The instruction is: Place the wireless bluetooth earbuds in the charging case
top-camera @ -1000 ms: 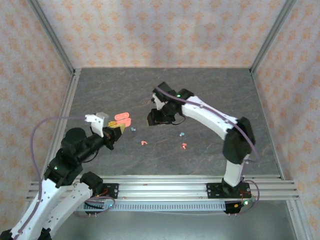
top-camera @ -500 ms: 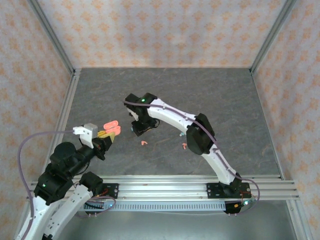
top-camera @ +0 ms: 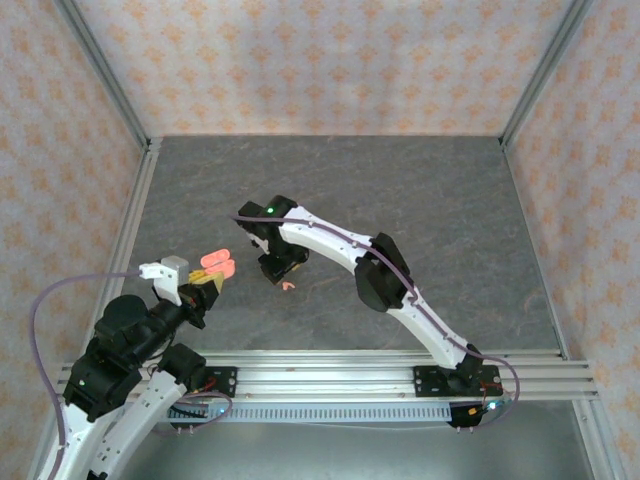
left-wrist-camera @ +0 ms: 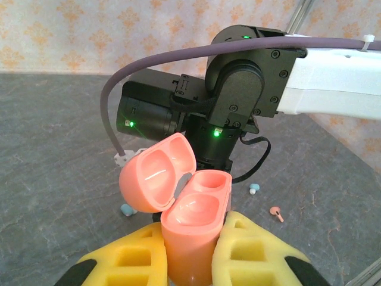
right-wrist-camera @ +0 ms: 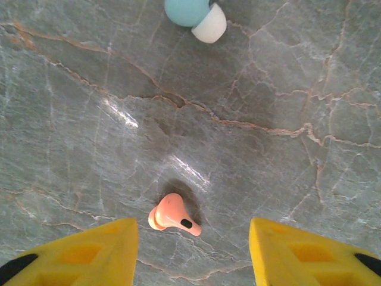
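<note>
While the left hand (left-wrist-camera: pixel 190 257) clamps the lower half of the salmon-pink charging case (left-wrist-camera: pixel 193 217) between its yellow pads (left-wrist-camera: pixel 256 253), the lid (left-wrist-camera: pixel 156 179) stands hinged open toward the upper left, both hollows showing; seen from the top camera, the left hand (top-camera: pixel 208 287) sits at the lower left of the grey bench (top-camera: pixel 430 190); the right hand (top-camera: pixel 274 270) hangs near mid-frame, jaws moderately apart with nothing gripped; a pink earbud (right-wrist-camera: pixel 172 215) lies on the bench at lower centre of the right wrist view, just above the gap between the fingers; a teal earbud (right-wrist-camera: pixel 191 12) with a white tip lies at the top edge.
</note>
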You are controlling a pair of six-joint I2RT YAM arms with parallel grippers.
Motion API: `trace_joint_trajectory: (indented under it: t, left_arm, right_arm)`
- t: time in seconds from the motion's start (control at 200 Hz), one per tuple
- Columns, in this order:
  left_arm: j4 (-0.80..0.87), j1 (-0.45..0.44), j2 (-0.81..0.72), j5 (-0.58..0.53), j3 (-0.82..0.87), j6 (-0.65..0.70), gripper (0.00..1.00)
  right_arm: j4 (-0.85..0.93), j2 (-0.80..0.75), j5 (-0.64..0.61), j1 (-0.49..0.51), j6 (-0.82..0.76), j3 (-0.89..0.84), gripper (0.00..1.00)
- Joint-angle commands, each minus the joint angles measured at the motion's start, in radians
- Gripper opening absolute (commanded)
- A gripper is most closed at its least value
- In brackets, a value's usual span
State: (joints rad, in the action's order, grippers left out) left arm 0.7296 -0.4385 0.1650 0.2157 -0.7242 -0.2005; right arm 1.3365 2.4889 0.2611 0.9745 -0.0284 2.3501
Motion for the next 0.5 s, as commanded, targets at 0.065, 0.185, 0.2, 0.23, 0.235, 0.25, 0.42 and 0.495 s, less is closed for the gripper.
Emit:
trace_joint_trajectory:
  t: [0.065, 0.185, 0.2, 0.23, 0.235, 0.25, 0.42, 0.495]
  left_arm:
    - [-0.017, 0.001, -0.013, -0.016, 0.022, -0.018, 0.0]
    - [-0.031, 0.0, -0.006, -0.012, 0.031, -0.02, 0.0]
    - [-0.031, 0.0, -0.004, -0.012, 0.032, -0.022, 0.0]
    - [-0.032, 0.0, -0.003, -0.01, 0.032, -0.022, 0.0]
    - [-0.032, 0.0, -0.002, -0.01, 0.033, -0.022, 0.0]
    - [-0.033, 0.001, -0.001, -0.009, 0.033, -0.022, 0.0]
    - [-0.023, 0.0, -0.001, -0.006, 0.033, -0.025, 0.0]
    - [-0.018, -0.001, -0.005, -0.007, 0.033, -0.027, 0.0]
  right_arm:
    - [0.032, 0.01, -0.005, 0.002, -0.013, -0.011, 0.51]
    - [0.024, 0.01, 0.004, 0.003, -0.012, -0.027, 0.51]
    - [0.024, 0.01, 0.006, 0.003, -0.012, -0.027, 0.51]
    - [0.023, 0.01, 0.01, 0.003, -0.011, -0.03, 0.51]
    - [0.023, 0.01, 0.011, 0.003, -0.01, -0.03, 0.51]
    - [0.023, 0.01, 0.013, 0.003, -0.01, -0.032, 0.51]
    - [0.005, 0.004, 0.058, 0.007, -0.001, -0.056, 0.51]
    - [-0.003, 0.002, 0.071, 0.012, 0.003, -0.066, 0.51]
